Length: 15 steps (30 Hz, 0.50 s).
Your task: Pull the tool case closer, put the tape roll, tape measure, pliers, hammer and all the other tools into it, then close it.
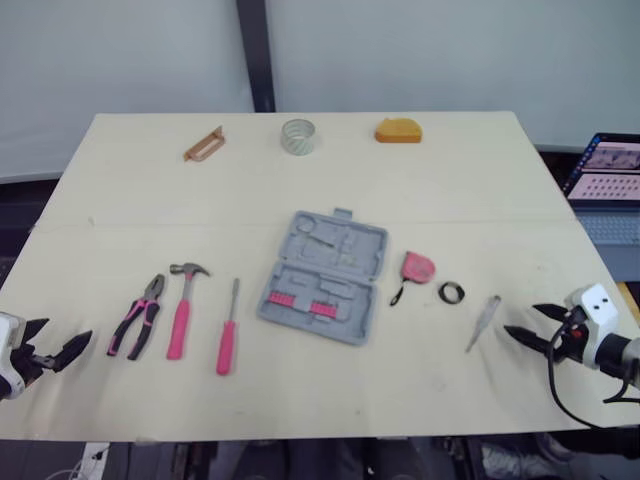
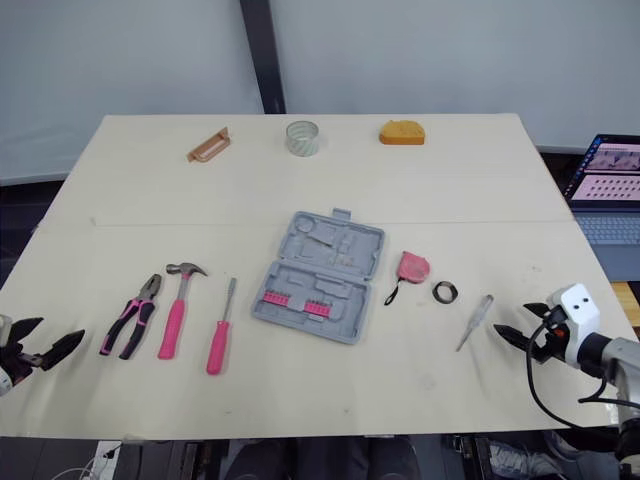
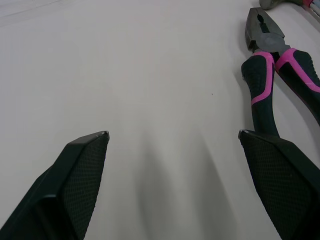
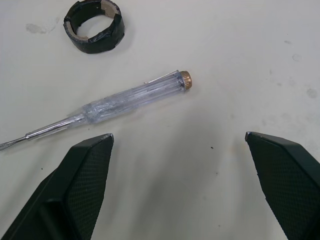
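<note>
On bench, left gripper spread at left edge near pliers; right gripper spread at right edge near screwdriver.

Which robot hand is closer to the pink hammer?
The left. The left gripper is open just left of the pliers, which lie beside the hammer. The right gripper is open far off on the other side of the tool case.

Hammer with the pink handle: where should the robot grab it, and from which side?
Probably mid-handle on the hammer, from above, with the left claw straddling it crosswise. It lies flat, its handle straight and slim, with bare table on either side before the pliers and the screwdriver.
</note>
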Tool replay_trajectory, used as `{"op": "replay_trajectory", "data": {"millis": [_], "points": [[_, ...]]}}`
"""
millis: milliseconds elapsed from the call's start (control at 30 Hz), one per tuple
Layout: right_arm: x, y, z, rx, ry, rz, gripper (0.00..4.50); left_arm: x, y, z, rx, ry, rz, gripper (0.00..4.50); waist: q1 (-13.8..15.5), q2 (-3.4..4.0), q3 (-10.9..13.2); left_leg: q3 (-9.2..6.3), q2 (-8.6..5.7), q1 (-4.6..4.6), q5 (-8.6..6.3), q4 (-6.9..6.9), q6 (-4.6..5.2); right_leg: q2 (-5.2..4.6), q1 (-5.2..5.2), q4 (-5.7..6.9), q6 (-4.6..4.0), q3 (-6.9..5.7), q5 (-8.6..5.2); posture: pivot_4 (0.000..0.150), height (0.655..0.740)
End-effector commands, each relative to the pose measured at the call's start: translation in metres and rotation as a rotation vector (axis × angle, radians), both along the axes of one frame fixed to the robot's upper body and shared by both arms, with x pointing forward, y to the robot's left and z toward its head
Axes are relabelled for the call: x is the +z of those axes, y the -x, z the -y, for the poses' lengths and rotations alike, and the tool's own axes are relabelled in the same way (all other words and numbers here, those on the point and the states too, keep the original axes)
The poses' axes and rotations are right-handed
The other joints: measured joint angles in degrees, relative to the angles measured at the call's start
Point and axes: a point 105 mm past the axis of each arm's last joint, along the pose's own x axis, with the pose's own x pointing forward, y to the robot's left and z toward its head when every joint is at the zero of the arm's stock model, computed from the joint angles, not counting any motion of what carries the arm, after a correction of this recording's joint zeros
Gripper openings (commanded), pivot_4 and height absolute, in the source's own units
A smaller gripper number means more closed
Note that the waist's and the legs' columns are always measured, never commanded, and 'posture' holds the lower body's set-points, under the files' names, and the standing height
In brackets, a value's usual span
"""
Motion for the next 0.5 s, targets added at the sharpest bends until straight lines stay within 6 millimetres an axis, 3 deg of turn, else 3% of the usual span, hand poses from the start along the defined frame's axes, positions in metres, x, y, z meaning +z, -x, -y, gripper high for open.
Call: {"op": "replay_trajectory", "data": {"millis": [33,500], "points": [[0.0095,-0.0042,-0.0005,0.001,0.002,0.039,4.47,0.0094,-0.0005,-0.003,0.011,-0.013,0.036,4.5,0.0,0.0,0.0,0.0,0.0,0.0,0.0,0.0,0.0,0.0,0.0,0.0,0.0,0.0,0.0,0.15,0.74],[0.0106,-0.0058,0.0005,-0.01,-0.003,0.049,4.47,0.0119,-0.0014,-0.0053,0.028,-0.009,0.047,4.5,-0.3,0.0,0.0,0.0,0.0,0.0,0.0,0.0,0.0,0.0,0.0,0.02,0.0,0.0,0.0,0.15,0.74]]}}
